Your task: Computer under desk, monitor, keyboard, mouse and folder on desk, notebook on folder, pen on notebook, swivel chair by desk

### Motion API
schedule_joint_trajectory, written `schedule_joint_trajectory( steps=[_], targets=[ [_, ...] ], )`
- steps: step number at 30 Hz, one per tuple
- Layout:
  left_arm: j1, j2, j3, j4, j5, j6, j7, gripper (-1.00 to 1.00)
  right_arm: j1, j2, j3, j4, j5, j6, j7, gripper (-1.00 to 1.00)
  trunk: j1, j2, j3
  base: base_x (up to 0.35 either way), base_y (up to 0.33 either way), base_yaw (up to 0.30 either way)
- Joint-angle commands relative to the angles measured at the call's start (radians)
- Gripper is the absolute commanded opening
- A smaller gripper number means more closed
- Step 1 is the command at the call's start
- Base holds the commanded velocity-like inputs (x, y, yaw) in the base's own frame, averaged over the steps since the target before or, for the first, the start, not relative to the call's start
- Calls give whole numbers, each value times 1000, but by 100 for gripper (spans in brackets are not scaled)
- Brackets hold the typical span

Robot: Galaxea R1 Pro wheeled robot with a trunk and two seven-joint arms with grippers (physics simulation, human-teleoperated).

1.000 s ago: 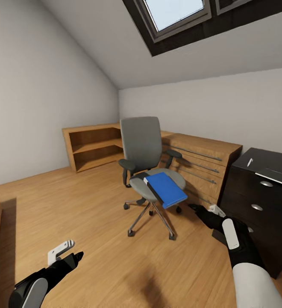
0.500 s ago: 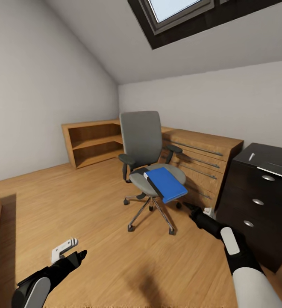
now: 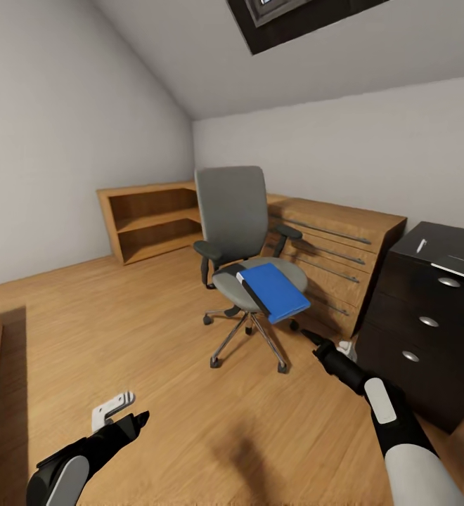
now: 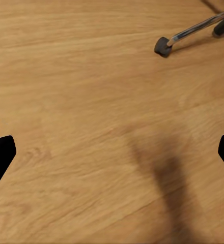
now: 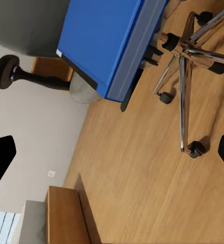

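The flat bright blue folder lies on the seat of the grey upholstered swivel chair, its front corner hanging past the seat edge. The right gripper reaches toward it from below, near but apart, jaws spread wide and empty. The left gripper hangs low over the light wood plank floor, also open. A careless nudge could tip the folder off (the chair may roll too).

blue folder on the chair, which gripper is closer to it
Right. The right gripper is out just below the folder at the chair's base; the left gripper hangs low over the floor, well off to the left.
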Motion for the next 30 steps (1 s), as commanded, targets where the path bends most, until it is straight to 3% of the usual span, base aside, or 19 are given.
schedule_joint_trajectory(
  steps=[1, 7, 17, 24, 30],
  targets=[
    [-1, 0, 0, -1, 11, 3, 9, 100, -1, 0, -3, 1, -5, -7, 9, 100, 0, -1, -5, 0, 0, 0],
    [-1, 0, -1, -1, 11, 2, 9, 100, 0, -7, -3, 4, -2, -40, 62, 100, 3, -2, -28, 0, 0, 0],
    [-1, -1, -3, -1, 12, 2, 5, 100, 0, -40, -2, 58, -9, -107, 123, 100, 6, -4, -59, 0, 0, 0],
    [-1, 3, -14, -1, 12, 3, -65, 100, -1, -41, -3, 80, -10, -107, 128, 100, 9, -5, -82, 0, 0, 0],
    [-1, 3, -15, -1, 12, 3, -90, 100, 0, -41, -2, 81, -11, -107, 151, 100, 12, -7, -106, 0, 0, 0]
  ],
)
